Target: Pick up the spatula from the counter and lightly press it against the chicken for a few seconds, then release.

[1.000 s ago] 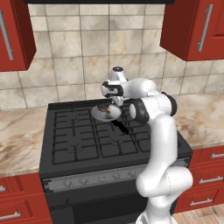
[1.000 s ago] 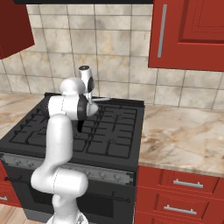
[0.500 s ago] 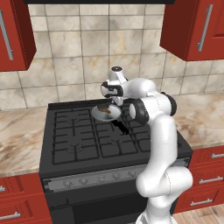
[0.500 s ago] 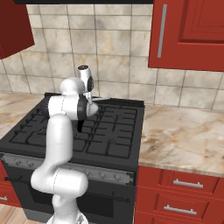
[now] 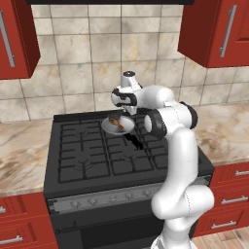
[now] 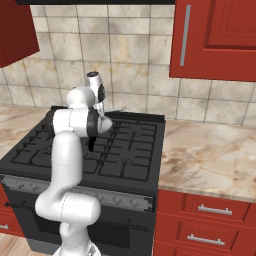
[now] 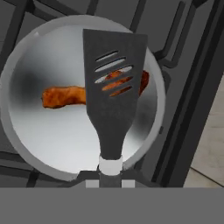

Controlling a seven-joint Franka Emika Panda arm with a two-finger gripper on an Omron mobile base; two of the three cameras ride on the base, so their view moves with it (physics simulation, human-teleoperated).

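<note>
So, where do we find the spatula (image 7: pixel 114 100) at this point?

— We see it off the tabletop (image 5: pixel 19 146) and clamped by its handle in the tool (image 7: pixel 110 180), whose jaws stand narrow around it. Its dark slotted blade reaches out over the pan (image 7: pixel 48 140).

And the chicken (image 7: pixel 65 95)?

— It lies across the middle of the round silver pan, which sits on the black stove (image 5: pixel 82 165) near the back edge, about midway along it. One end of the browned piece shows through the blade's slots.

Is the blade pressing on it?

— We cannot tell contact from these views. We judge the pick-up done and the pressing too, with the blade now lifting off. What is left, as we read it, is to carry on lifting away, then let go.
</note>
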